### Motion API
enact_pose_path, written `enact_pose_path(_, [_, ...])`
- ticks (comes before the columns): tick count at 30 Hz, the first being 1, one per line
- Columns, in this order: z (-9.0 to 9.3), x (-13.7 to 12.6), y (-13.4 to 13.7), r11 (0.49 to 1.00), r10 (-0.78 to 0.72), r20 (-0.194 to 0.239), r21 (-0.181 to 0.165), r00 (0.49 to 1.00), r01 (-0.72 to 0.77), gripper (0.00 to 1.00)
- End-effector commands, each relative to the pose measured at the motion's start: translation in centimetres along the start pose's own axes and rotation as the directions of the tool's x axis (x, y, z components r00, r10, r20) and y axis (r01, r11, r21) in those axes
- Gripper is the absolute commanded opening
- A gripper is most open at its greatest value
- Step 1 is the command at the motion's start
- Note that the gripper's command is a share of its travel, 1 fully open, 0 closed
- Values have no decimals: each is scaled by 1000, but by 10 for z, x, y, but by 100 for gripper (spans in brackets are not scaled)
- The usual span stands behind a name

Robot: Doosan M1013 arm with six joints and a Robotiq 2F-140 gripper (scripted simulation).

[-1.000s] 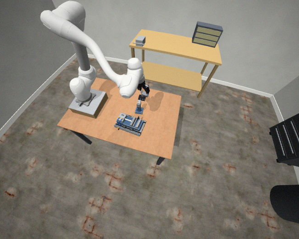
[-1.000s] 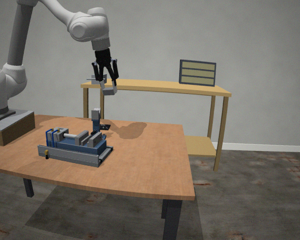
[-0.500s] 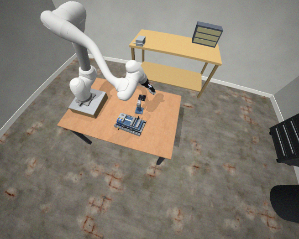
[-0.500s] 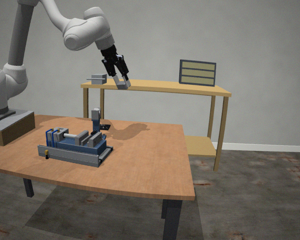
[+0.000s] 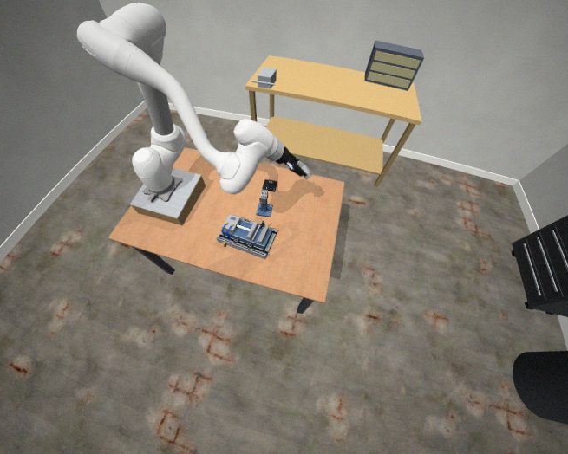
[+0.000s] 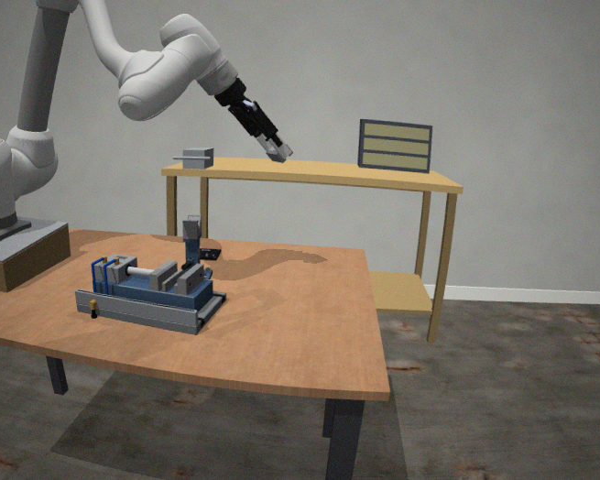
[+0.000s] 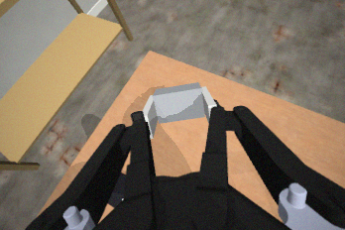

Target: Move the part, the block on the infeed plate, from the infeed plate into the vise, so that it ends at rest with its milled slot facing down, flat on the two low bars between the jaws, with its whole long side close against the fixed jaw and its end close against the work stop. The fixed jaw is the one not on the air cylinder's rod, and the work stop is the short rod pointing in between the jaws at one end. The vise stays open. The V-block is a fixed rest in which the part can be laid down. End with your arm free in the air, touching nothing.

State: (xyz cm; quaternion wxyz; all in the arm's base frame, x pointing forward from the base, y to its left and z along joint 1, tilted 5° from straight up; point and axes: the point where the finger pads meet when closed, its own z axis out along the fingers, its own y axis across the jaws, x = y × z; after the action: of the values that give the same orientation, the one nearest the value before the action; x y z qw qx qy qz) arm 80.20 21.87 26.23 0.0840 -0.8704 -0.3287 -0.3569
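Note:
My gripper (image 6: 275, 149) is shut on the part (image 7: 179, 103), a light grey block whose plain side faces the wrist camera. The arm is tilted and holds the part high in the air above the far part of the work table, also seen in the top view (image 5: 303, 171). The dark infeed plate (image 5: 270, 184) lies flat on the table with nothing on it. The V-block (image 6: 191, 237) stands on its blue post beside it. The blue and grey vise (image 6: 152, 291) sits nearer the front with its jaws open; its bars and work stop are too small to make out.
The arm's base block (image 5: 166, 200) stands at the table's left corner. A tall wooden shelf table (image 6: 310, 172) behind carries a small grey box (image 6: 196, 158) and a drawer unit (image 6: 394, 146). A black cabinet (image 5: 552, 263) stands at the right.

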Motion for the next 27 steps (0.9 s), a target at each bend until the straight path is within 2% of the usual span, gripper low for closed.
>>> enact_pose_path(1, [-2,21,24,991,123,-72,-46,990,-127,0])
enact_pose_path(3, [-2,21,24,991,123,-72,-46,990,-127,0])
enact_pose_path(8, [-9,41,60,943,301,-173,-89,938,-319,0])
enact_pose_path(13, [-21,53,100,852,468,-278,-112,839,-512,0])
enact_pose_path(18, [-35,57,143,716,610,-381,-111,695,-689,0])
enact_pose_path(20, [-35,57,143,716,610,-381,-111,695,-689,0])
enact_pose_path(27, [-59,45,201,462,744,-510,-72,431,-884,0])
